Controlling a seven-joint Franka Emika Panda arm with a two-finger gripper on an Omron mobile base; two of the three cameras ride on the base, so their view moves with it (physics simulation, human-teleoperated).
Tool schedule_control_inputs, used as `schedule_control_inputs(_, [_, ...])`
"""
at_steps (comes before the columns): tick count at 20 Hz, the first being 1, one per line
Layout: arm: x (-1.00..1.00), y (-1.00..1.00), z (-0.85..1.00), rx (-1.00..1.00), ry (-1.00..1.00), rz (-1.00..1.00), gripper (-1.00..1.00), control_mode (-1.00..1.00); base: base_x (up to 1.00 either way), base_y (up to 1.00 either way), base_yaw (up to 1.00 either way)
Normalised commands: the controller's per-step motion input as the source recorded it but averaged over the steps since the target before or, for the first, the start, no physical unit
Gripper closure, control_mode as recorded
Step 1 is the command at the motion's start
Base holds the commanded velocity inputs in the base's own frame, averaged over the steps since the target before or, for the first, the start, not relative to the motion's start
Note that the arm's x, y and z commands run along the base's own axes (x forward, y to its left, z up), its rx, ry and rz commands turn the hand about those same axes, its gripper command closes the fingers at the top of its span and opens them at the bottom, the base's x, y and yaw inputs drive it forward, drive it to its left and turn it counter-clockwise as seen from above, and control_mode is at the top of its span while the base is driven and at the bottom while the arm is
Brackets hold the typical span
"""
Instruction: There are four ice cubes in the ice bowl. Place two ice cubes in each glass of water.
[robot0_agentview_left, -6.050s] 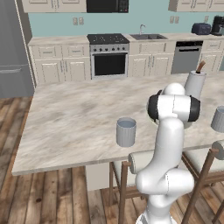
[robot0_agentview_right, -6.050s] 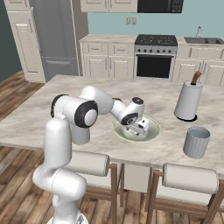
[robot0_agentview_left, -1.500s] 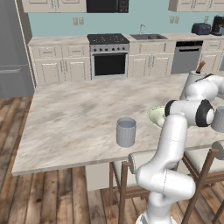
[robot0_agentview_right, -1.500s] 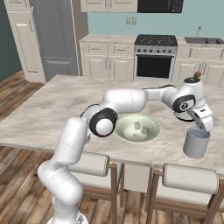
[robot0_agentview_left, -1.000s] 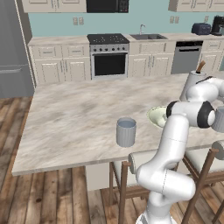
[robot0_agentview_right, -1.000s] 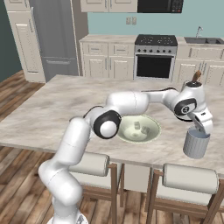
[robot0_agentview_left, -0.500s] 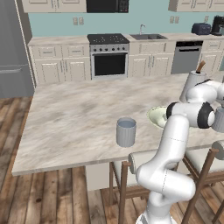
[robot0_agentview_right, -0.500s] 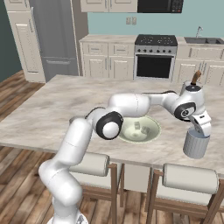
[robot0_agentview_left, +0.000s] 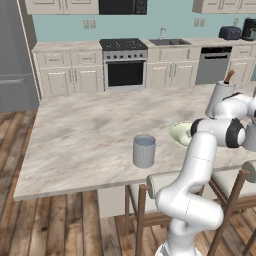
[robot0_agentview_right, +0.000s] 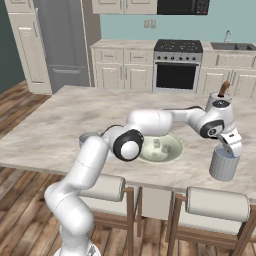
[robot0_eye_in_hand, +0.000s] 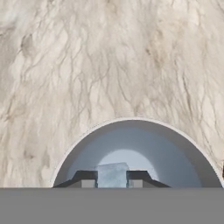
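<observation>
The marble island counter (robot0_agentview_right: 60, 130) carries everything, with two stools (robot0_agentview_right: 215, 205) tucked under its near edge; the white arm (robot0_agentview_right: 160, 120) reaches from the base across the counter toward its right end. The ice bowl (robot0_agentview_right: 159, 148) sits near the middle of the counter's near side, partly behind the arm in the left base view (robot0_agentview_left: 179, 134), and pale ice cubes (robot0_agentview_right: 161, 145) lie inside it, though their count is hard to tell. The white paper towel roll stands upright beyond the bowl, a brown handle poking from its top. One glass of water (robot0_agentview_left: 144, 150) stands alone left of the bowl, well apart from the arm; the other glass of water (robot0_agentview_right: 223, 164) stands right of the bowl, near the counter's front edge, and the gripper (robot0_agentview_right: 233, 146) hangs directly over its open top. In the hand view the gripper (robot0_eye_in_hand: 112, 177) looks straight down into that glass (robot0_eye_in_hand: 144, 144), and its two dark fingers (robot0_eye_in_hand: 85, 178) pinch a single pale ice cube (robot0_eye_in_hand: 112, 174) between them, above the water.
</observation>
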Motion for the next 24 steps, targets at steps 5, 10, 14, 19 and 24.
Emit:
schedule_control_inputs(5, [0.10, -0.08, -0.01, 0.00, -0.03, 0.00, -1.00, -1.00, 0.00, 0.00, 0.00])
schedule_control_inputs(10, [0.06, -0.08, -0.01, 0.00, -0.05, 0.00, -1.00, -1.00, 0.00, 0.00, 0.00])
schedule_control_inputs(14, [0.03, -0.10, 0.00, 0.00, -0.06, 0.00, -1.00, -1.00, 0.00, 0.00, 0.00])
schedule_control_inputs(19, [0.00, -0.13, 0.00, 0.00, -0.08, 0.00, -1.00, -1.00, 0.00, 0.00, 0.00])
schedule_control_inputs(24, [0.00, -0.05, 0.00, 0.00, -0.09, 0.00, -1.00, -1.00, 0.00, 0.00, 0.00])
